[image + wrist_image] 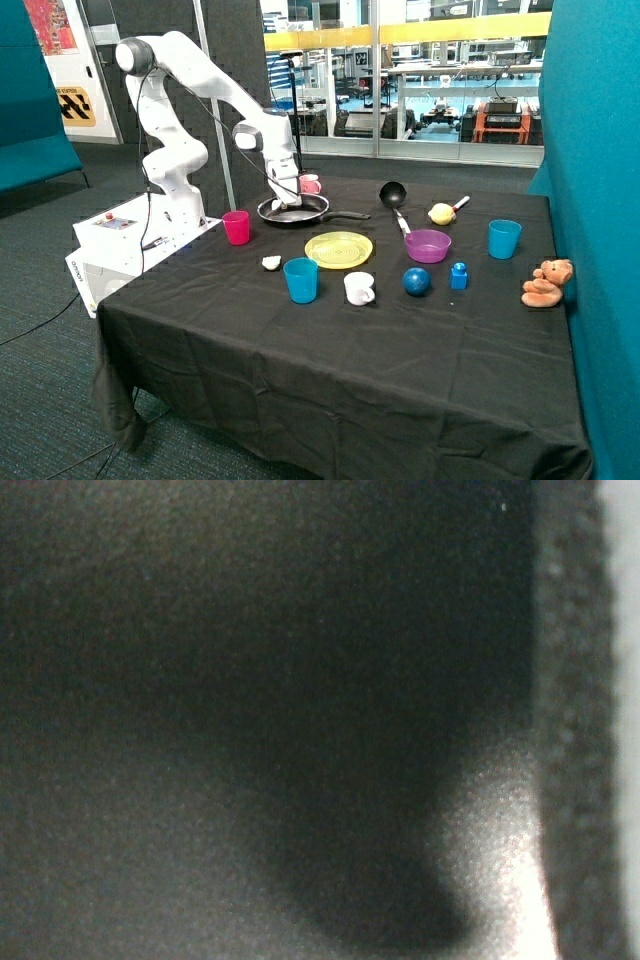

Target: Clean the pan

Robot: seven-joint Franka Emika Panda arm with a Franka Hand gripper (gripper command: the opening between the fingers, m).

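The pan (305,211), dark, round and shallow, sits on the black tablecloth at the back of the table, its long black handle (350,215) pointing toward the ladle. My gripper (284,203) reaches straight down into the pan at the side away from the handle, at or just above its bottom. The wrist view is filled by a dark grey surface (200,680) very close up, with a shadow on it and a rough dark edge (570,730) along one side. Nothing shows what, if anything, the gripper holds.
A pink cup (236,227) stands beside the pan and a pink mug (311,184) behind it. In front lie a yellow plate (339,249), a blue cup (300,280) and a white cup (358,288). The black ladle (393,195) and a purple bowl (428,245) are past the handle.
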